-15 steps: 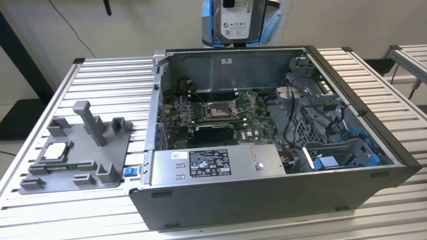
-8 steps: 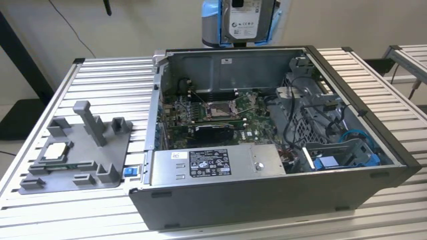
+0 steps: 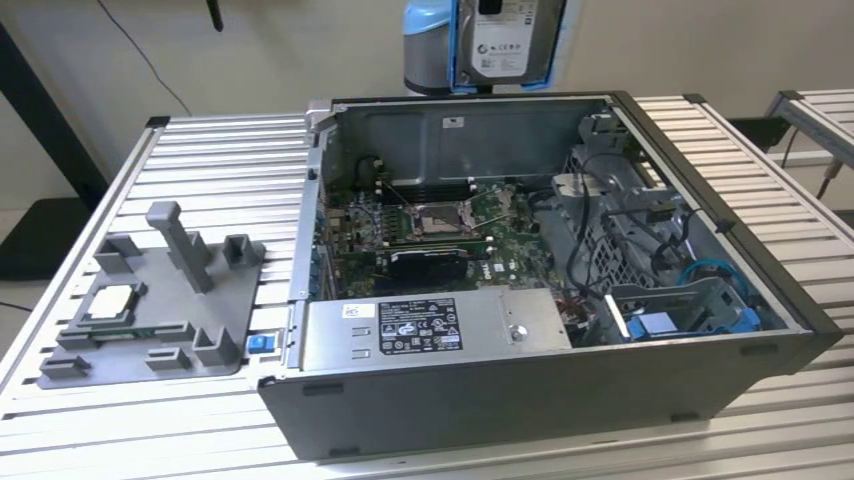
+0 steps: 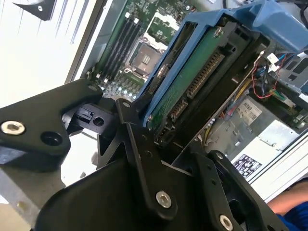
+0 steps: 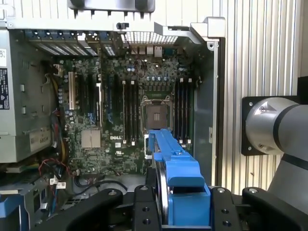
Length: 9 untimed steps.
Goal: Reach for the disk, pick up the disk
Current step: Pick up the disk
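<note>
Disk [image 3: 509,42] is already up in the air above the rear wall of the open computer case [image 3: 534,400] — label side facing the exterior view, blue bracket around it. Gripper [image 4: 159,122] is clamped on the disk; in the second wrist view the black fingers [image 4: 132,120] pinch the bracket edge, green board side showing. The first wrist view shows the bracket [image 5: 175,168] edge-on between the linkages. To do this well: keep the squeeze firm and the drive vertical, since the hold looks to be on the plastic frame only, though the contact is partly hidden.

Below the disk, inside the case: motherboard [image 3: 434,235], power supply [image 3: 427,325] at the front wall, cable bundle [image 3: 601,230], blue drive bay [image 3: 681,315]. Grey fixture [image 3: 154,300] with a small chip [image 3: 107,302] sits outside the case, well clear. Nothing blocks the raised disk.
</note>
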Tool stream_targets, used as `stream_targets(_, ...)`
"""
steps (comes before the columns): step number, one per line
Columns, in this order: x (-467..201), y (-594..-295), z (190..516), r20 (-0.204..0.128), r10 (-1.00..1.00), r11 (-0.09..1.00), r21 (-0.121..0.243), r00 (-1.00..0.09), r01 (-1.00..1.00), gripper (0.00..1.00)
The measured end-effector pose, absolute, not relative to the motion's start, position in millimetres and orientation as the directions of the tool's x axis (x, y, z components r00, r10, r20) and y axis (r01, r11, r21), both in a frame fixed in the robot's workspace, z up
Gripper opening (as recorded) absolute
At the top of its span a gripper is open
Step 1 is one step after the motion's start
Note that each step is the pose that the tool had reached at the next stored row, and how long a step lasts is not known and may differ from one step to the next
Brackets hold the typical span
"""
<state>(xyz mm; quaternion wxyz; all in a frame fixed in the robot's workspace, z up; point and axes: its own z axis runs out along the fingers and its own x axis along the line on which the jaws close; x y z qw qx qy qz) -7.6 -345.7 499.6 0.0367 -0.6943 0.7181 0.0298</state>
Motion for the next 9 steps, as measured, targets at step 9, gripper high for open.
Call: stream_targets(9, 6.9, -345.6, 499.6, -0.094, -0.995, 0.034, -0.008, -0.033, -0.999, 0.00)
